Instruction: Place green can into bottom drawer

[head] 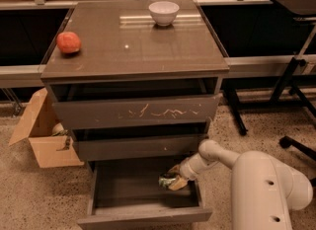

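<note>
The bottom drawer (123,197) of the grey-brown cabinet is pulled open, showing its wide shallow tray. My gripper (174,179) reaches in from the right on a white arm (256,184) and is opening around the green can (167,179). The can lies on its side, low over the right part of the tray; I cannot tell if it touches the floor of the drawer.
A red fruit (68,42) and a white bowl (163,12) stand on the cabinet top. The scratched top drawer front (136,111) and middle front (138,146) sit slightly open. A cardboard box (42,135) stands left of the cabinet. Black stand legs (291,91) are at the right.
</note>
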